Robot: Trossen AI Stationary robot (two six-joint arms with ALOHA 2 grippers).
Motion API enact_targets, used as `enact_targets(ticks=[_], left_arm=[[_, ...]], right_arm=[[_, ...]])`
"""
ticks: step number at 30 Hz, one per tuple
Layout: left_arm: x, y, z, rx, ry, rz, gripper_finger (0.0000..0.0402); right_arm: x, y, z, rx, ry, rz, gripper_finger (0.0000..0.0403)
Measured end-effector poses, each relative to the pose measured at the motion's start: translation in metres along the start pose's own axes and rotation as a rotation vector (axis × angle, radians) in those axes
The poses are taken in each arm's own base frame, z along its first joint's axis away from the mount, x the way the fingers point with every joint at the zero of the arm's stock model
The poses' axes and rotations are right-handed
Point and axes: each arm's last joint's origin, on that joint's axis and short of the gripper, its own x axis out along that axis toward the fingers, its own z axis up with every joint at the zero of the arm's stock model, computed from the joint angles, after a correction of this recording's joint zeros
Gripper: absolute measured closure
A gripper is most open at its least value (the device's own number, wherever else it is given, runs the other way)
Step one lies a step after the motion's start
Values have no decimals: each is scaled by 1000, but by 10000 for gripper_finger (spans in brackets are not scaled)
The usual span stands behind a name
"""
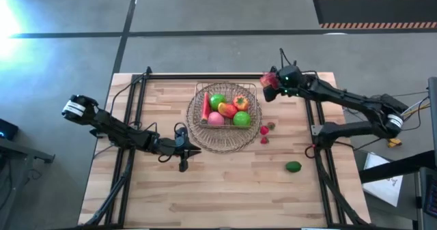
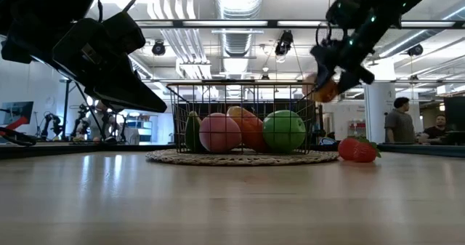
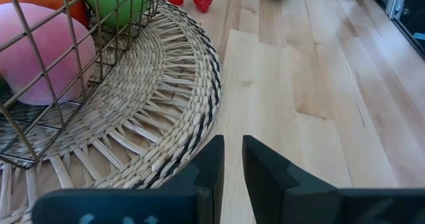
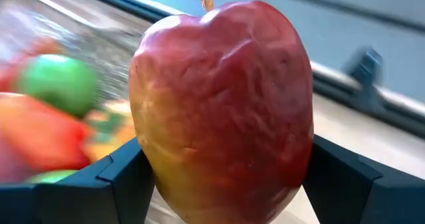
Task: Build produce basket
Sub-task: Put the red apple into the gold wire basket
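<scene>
I see the wooden slat table [image 1: 225, 189], then the round woven straw mat [image 1: 222, 138] under the rectangular wire basket [image 1: 205, 93] — green apples, a pink piece and orange pieces inside. My right gripper [image 1: 271, 88] is clamped on a red apple [image 4: 222, 111], raised just beside the basket's right rim. Left gripper [image 3: 232, 159], fingers nearly together, sits low by the mat's edge — nothing held. A small green lime [image 1: 293, 166] lies well apart.

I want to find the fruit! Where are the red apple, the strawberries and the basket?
red apple [image 4: 222, 104]: right wrist view, middle of its skin.
strawberries [image 2: 356, 149]: low view, the near berry's red side.
basket [image 1: 205, 100]: high view, left wire wall.
</scene>
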Motion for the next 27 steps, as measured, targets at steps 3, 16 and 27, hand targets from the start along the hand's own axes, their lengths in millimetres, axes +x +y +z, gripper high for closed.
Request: enact_targets(ticks=[3,16,27], left_arm=[[0,0,0,0,-1,0,363],[0,0,0,0,-1,0,363],[0,0,0,0,-1,0,363]], right_arm=[[-11,20,2,-41,-88,97,105],[11,96,-4,-172,-136,357,104],[57,117,2,-244,108,220,103]])
